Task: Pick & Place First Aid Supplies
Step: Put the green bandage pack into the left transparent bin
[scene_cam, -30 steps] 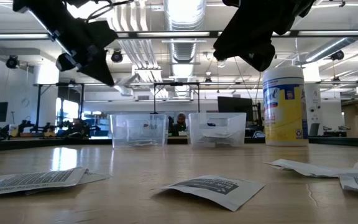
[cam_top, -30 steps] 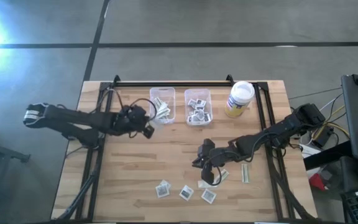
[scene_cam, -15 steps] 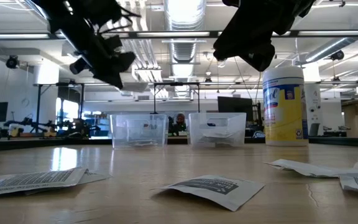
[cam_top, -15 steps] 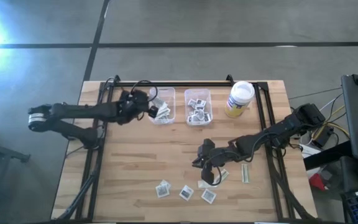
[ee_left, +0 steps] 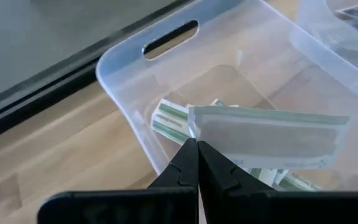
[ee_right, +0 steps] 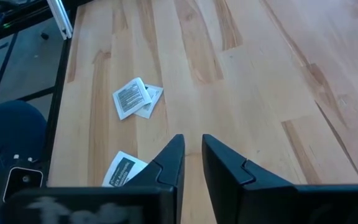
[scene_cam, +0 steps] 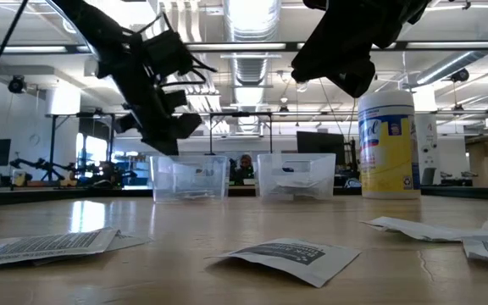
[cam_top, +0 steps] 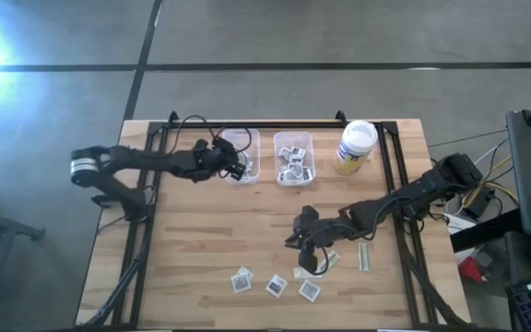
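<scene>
Pale strip packet (ee_left: 266,135) lengthwise across clear bin (ee_left: 129,81), pinched in closed left end effector (ee_left: 196,148).

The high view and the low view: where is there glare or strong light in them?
High view: a bright white glare on the floor at the left edge, beyond the table. Low view: ceiling lights burn bright overhead, and a pale reflection lies on the tabletop in front of the left bin.

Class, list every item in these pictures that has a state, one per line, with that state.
Left gripper: shut on a long strip packet, over the left bin.
Right gripper: fingers slightly apart, empty, above the table.
Left bin: uncovered, holds strip packets.
Right bin: uncovered, holds square packets.
Wipes canister: upright, lid on.
</scene>
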`<action>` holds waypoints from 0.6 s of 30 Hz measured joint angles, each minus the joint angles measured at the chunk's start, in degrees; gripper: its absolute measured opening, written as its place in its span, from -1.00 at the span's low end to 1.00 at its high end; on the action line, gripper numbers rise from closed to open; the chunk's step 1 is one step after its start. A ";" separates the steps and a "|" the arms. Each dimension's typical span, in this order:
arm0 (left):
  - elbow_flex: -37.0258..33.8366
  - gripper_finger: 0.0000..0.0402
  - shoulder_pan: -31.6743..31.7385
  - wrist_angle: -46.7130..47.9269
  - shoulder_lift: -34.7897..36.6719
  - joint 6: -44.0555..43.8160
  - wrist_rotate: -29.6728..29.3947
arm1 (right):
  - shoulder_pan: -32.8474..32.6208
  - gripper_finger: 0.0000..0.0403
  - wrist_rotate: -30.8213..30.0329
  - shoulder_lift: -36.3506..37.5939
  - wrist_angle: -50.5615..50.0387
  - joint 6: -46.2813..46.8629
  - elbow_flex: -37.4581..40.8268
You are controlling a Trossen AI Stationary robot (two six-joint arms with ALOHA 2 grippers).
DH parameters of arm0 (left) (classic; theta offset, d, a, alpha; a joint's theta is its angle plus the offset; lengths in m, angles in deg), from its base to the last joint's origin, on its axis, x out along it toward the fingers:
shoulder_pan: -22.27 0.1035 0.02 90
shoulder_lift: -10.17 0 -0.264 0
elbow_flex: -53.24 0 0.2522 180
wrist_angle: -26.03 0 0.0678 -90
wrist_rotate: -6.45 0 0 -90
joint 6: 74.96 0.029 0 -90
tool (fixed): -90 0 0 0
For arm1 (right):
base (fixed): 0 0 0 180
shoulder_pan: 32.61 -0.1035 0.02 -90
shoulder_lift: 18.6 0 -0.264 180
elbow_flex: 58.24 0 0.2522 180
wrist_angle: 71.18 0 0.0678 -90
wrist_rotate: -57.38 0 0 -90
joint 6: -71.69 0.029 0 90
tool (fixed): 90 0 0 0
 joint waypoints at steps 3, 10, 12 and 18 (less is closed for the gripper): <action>1.02 -1.00 0.07 -0.09 -1.71 0.47 0.03 | 0.00 -0.71 0.05 0.00 -0.08 0.19 0.02; 2.06 -0.99 0.55 0.19 -3.06 0.58 0.01 | -1.69 -0.71 0.14 0.00 -0.98 2.01 0.11; 2.00 -0.97 0.63 0.28 -2.99 1.25 0.01 | -2.74 -0.71 0.21 0.00 -0.96 2.05 0.11; 1.94 -0.82 0.63 0.52 -2.56 4.38 -0.01 | -5.56 -0.74 0.12 0.00 -0.94 2.21 0.20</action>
